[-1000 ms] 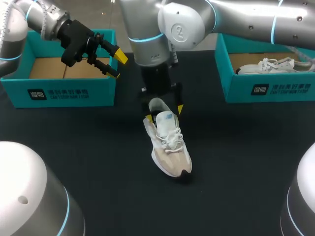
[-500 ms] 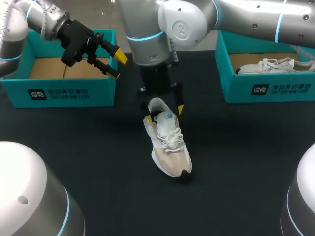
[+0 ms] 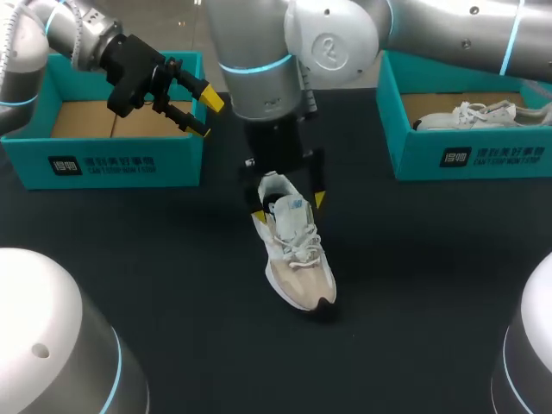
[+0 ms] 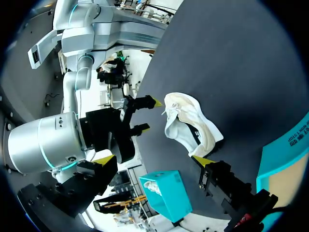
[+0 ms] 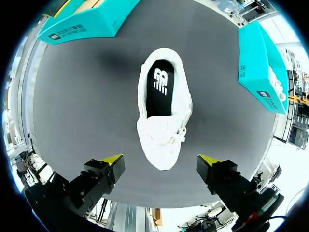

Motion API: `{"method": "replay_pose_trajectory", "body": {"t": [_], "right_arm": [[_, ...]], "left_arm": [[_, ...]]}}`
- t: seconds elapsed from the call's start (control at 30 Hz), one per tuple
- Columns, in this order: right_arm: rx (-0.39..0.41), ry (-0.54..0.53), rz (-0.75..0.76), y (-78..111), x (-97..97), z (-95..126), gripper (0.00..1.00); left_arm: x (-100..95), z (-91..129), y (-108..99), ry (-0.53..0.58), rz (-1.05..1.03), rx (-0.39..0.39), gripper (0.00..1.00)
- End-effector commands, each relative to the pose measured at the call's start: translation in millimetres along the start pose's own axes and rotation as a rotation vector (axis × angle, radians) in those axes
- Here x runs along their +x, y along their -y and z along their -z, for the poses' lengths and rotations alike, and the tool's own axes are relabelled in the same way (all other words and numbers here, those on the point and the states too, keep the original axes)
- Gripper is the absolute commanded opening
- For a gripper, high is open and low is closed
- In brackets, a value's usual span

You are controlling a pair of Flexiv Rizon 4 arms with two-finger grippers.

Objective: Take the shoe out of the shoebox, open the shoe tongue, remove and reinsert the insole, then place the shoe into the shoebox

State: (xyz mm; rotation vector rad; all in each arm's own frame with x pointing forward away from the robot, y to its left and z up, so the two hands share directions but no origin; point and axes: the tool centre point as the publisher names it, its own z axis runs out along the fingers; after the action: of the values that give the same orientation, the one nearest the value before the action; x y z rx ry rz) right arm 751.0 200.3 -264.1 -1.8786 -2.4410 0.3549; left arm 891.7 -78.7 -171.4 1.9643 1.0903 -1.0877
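- The shoe (image 3: 296,259) lies mid-tabletop (image 3: 172,259), toe toward 5 o'clock.
- The right claw (image 3: 286,201) hangs open, fingers straddling the heel.
- The left claw (image 3: 205,115) is open by the 10 o'clock box (image 3: 112,159).

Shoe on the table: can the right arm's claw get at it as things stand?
Probably yes. The right claw hangs open directly above the shoe, at its heel end, with nothing in between. The left claw is off by the left shoebox.
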Motion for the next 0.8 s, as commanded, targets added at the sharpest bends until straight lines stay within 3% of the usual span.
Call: {"method": "replay_pose_trajectory", "body": {"t": [0.03, 0.2, 0.23, 0.3, 0.33, 0.4, 0.67, 0.8], "right_arm": [[-0.054, -0.015, -0.009, 16.6, -7.4, 1, 1.0], [-0.085, -0.043, -0.004, 25.0, -7.5, 2, 1.0], [-0.086, -0.044, -0.004, 25.9, -7.4, 2, 0.95], [-0.096, -0.049, -0.007, 27.3, -7.5, 0, 0.46], [-0.1, -0.056, -0.005, 28.1, -7.3, -1, 0.39], [-0.131, -0.067, -0.003, 28.9, -7.3, -2, 0.02], [-0.196, -0.097, 0.008, 32.1, -9.7, -8, 0.0], [-0.268, -0.098, 0.029, 29.3, -10.3, -10, 0.0]], "left_arm": [[-0.1, 0, 0, -0.004, -0.001, 0.001, 1.0], [-0.1, 0, 0, -0.004, -0.001, 0.001, 1.0], [-0.1, 0, 0, -0.004, -0.001, 0.001, 1.0], [-0.1, 0, 0, -0.004, -0.001, 0.001, 1.0], [-0.1, 0, 0, -0.004, -0.001, 0.001, 1.0], [-0.1, 0, 0, -0.004, -0.001, 0.001, 1.0], [-0.1, 0, 0, -0.004, -0.001, 0.001, 1.0], [-0.1, 0, 0, -0.004, -0.001, 0.001, 1.0]]}}
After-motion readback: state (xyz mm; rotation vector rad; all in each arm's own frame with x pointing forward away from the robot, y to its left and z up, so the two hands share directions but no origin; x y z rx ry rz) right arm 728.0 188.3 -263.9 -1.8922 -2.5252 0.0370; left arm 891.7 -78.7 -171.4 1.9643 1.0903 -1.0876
